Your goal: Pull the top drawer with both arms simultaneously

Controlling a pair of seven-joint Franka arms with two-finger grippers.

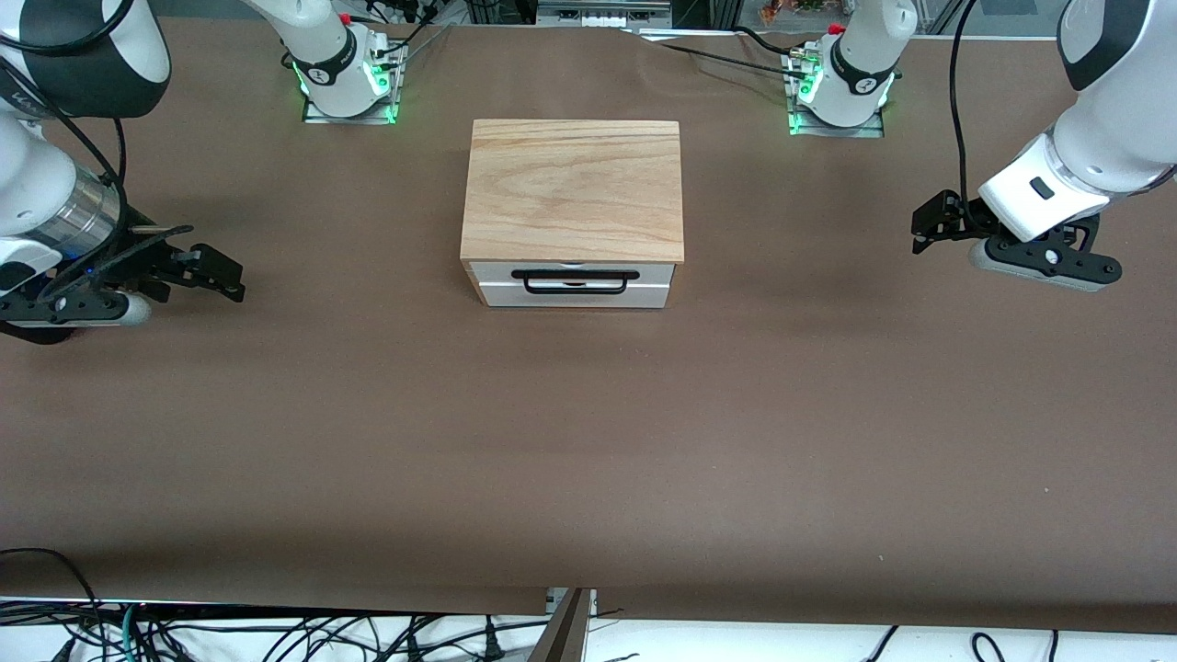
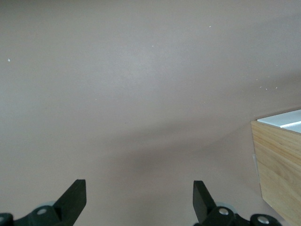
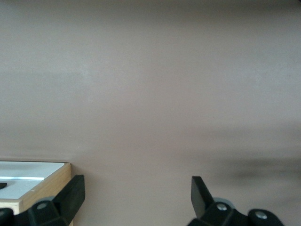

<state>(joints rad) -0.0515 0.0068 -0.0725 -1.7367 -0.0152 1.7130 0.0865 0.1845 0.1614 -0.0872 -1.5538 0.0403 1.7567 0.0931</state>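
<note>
The top drawer (image 1: 655,276) is shut in the small cabinet (image 1: 575,188) at the table's middle; its white front and long black bar handle (image 1: 576,273) face the front camera. My left gripper (image 1: 919,234) hangs open and empty over the table toward the left arm's end, well apart from the cabinet. My right gripper (image 1: 234,279) hangs open and empty toward the right arm's end, also well apart. The left wrist view shows its open gripper (image 2: 139,188) and the cabinet's wooden side (image 2: 280,165). The right wrist view shows its open gripper (image 3: 138,183) and a corner of the white front (image 3: 28,172).
The brown table cover (image 1: 588,441) spreads wide around the cabinet. The arms' bases (image 1: 345,78) (image 1: 841,87) stand farther from the front camera than the cabinet. Cables (image 1: 276,634) lie off the table's near edge.
</note>
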